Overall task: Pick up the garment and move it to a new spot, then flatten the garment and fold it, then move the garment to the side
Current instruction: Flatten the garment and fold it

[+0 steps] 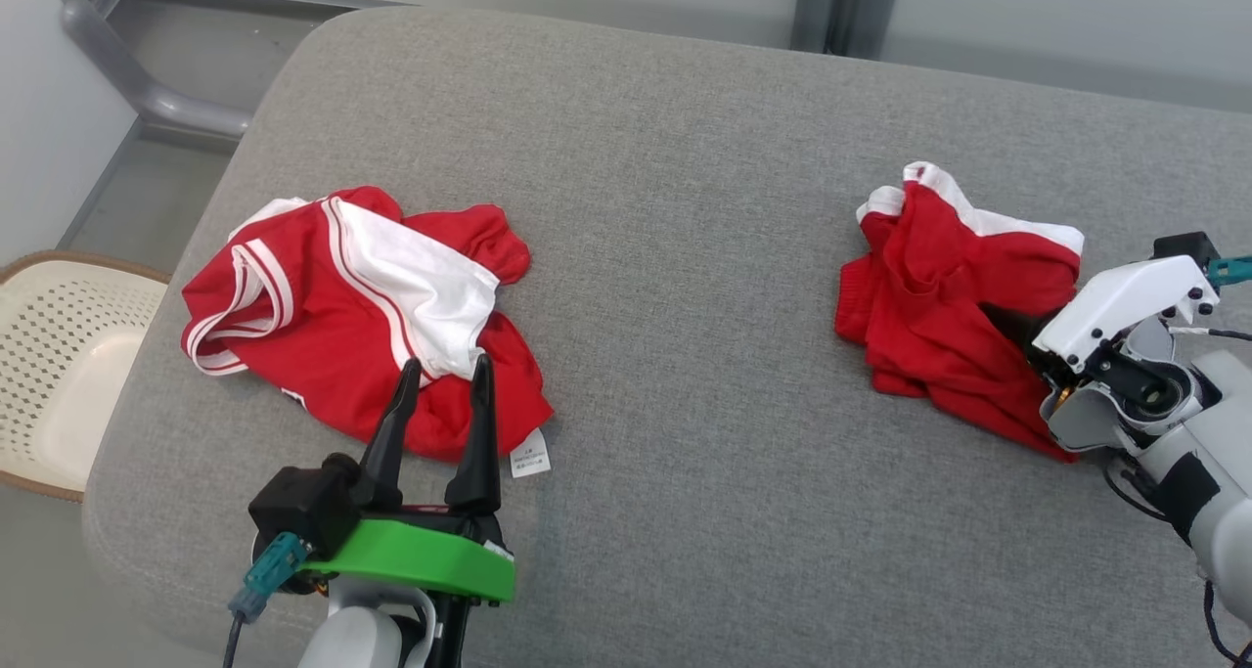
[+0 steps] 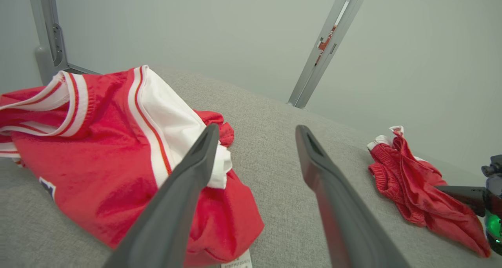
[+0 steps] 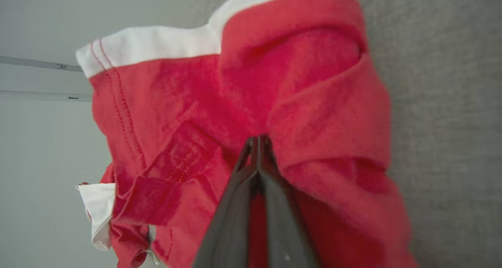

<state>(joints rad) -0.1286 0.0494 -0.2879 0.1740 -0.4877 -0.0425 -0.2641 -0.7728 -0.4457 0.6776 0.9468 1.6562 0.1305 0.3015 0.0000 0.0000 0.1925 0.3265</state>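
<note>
Right end effector (image 3: 257, 141) half-hidden in garment (image 3: 313, 103)

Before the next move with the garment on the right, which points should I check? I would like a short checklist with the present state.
1. The right gripper is shut on the red shorts: ok.
2. The left gripper is open, holding nothing: ok.
3. Shorts flattened: not ok, crumpled.
4. Bare grey cushion between shorts and jersey: ok.
5. Number of fabric layers pinched: cannot tell.
</note>
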